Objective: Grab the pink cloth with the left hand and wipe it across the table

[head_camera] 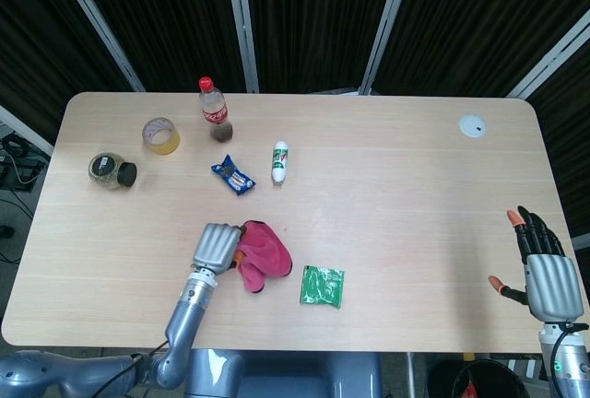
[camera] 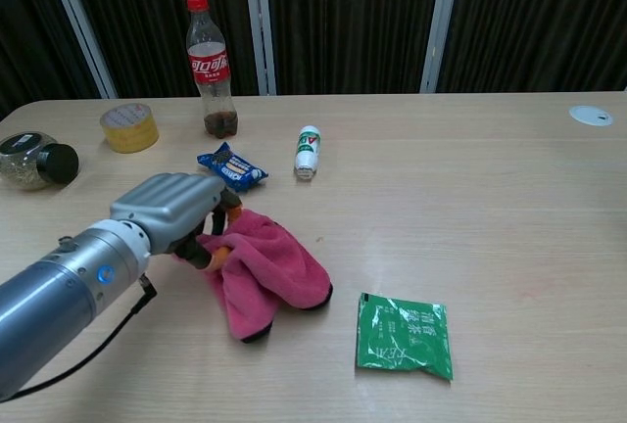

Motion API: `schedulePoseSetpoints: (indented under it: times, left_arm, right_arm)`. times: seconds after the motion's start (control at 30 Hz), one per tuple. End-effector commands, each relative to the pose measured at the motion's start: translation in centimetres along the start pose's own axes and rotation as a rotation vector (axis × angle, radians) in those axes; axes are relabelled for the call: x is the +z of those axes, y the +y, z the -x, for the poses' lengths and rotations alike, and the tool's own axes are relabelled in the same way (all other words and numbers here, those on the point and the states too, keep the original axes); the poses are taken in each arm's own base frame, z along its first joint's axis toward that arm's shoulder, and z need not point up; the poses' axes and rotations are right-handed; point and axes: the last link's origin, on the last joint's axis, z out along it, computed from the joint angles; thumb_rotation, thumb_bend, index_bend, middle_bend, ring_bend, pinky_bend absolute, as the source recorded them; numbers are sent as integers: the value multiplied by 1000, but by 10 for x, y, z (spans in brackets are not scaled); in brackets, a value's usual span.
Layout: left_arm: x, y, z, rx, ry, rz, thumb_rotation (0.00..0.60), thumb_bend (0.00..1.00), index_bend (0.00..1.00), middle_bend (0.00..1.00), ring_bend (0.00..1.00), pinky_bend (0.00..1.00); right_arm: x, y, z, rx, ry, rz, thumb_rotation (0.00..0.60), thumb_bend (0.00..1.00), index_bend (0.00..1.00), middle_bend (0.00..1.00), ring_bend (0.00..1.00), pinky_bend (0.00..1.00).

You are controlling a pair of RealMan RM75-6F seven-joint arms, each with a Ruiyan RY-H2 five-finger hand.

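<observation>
We see the left hand (camera: pixel 168 210) low over the front left part of the counter (head_camera: pixel 406 186), its fingers curled down into the near edge of the pink cloth (camera: pixel 269 268) and holding it. The cloth lies bunched on the counter surface, spreading from the hand toward the right, with a dark-edged corner folded at its front. In the head view the left hand (head_camera: pixel 214 248) and the pink cloth (head_camera: pixel 263 254) sit just left of the green packet (head_camera: pixel 322 286), near it but apart.

Beyond the cloth, toward the back, we see a blue snack wrapper (camera: pixel 231 168) and a small white bottle (camera: pixel 308 151) lying on its side, the two near each other. Further back stands a cola bottle (camera: pixel 210 68) with a red cap, upright. To its left is a roll of yellow tape (camera: pixel 129 126), and left of that a glass jar (camera: pixel 31 159) with a black lid, on its side.

The right hand (head_camera: pixel 542 267) is at the far right front edge, well apart from everything, fingers spread and holding nothing. A white disc (head_camera: pixel 472 125) sits at the back right corner.
</observation>
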Motion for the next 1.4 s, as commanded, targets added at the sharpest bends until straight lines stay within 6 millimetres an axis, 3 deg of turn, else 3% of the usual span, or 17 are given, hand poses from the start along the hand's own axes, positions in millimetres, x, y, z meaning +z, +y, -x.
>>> schedulePoseSetpoints:
  times: [0.03,0.27,0.47,0.73,0.87,0.97,1.03,1.1,1.13,1.2,1.4]
  left_arm:
    - [6,-31,-12,14,28,-55,600,610,836,621,522,586]
    - [8,-85,-46,15,88,-132,600,608,831,617,519,582]
    - [-2,-127,-81,59,141,-141,600,604,817,603,509,578]
    - [-20,-162,-91,136,125,-153,600,571,769,561,478,562]
    - [-28,-172,-85,146,83,-155,600,485,713,509,435,532]
    - [-33,-177,-79,154,45,-154,600,380,630,386,335,434]
    - [-36,-179,-76,162,21,-154,600,288,487,235,197,305]
    - [-38,-180,-75,169,9,-152,600,162,238,50,34,142]
    - [-39,-180,-75,169,11,-149,600,126,174,17,8,105]
    - [-39,-180,-75,169,21,-144,600,57,78,0,0,49]
    - [-43,-182,-77,154,21,-139,600,0,42,0,0,2]
  right_arm:
    - [0,0,0,1,-1,0,600,0,25,0,0,151]
    - [1,-2,2,-11,-7,-4,600,0,25,0,0,151]
    - [0,-3,2,-19,-8,-3,600,0,25,0,0,151]
    - [-1,-4,3,-27,-14,-7,600,0,25,0,0,151]
    - [-1,-4,3,-28,-16,-6,600,1,24,0,0,151]
    - [-1,-4,3,-28,-18,-6,600,0,24,0,0,151]
    - [-1,-4,3,-31,-20,-7,600,0,25,0,0,151]
    - [-1,-4,3,-31,-22,-7,600,0,25,0,0,151]
    - [-1,-4,3,-31,-22,-7,600,0,25,0,0,151]
    - [-1,-4,3,-33,-22,-8,600,0,25,0,0,151]
    - [-2,-4,3,-31,-27,-7,600,0,25,0,0,151]
